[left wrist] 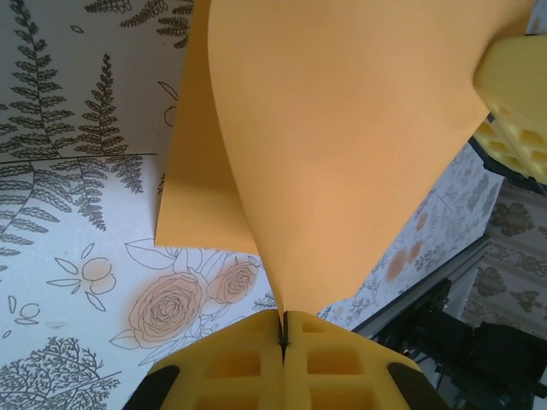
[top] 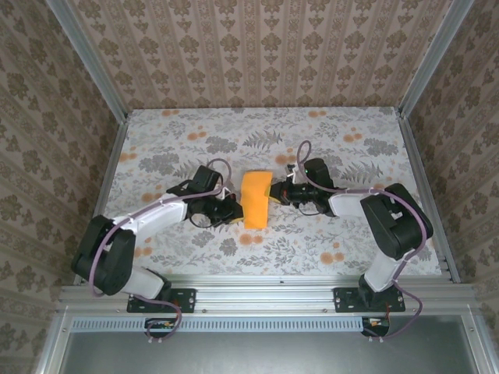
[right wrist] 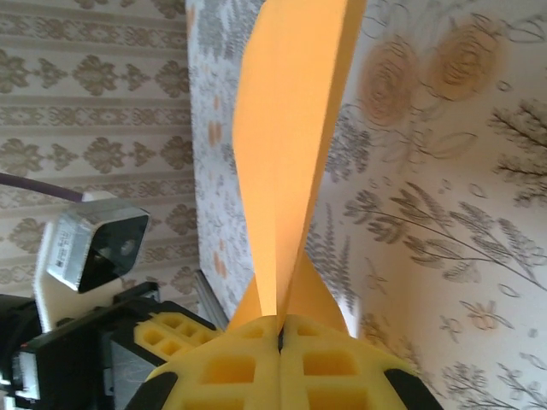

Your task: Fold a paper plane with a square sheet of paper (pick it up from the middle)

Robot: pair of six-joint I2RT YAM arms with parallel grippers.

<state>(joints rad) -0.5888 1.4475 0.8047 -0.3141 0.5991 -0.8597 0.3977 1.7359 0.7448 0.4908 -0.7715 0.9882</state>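
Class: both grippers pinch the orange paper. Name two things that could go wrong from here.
The left gripper and right gripper each pinch the orange sheet by a thin edge, so it may slip free. The sheet bows loosely rather than lying flat; pressing now could set a crooked crease.

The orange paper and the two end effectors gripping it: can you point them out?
orange paper point(top: 256, 199): top external view, middle of its upper face.
left end effector point(left wrist: 284, 329): left wrist view, seam between its yellow fingertips.
right end effector point(right wrist: 279, 331): right wrist view, seam between its yellow fingertips.
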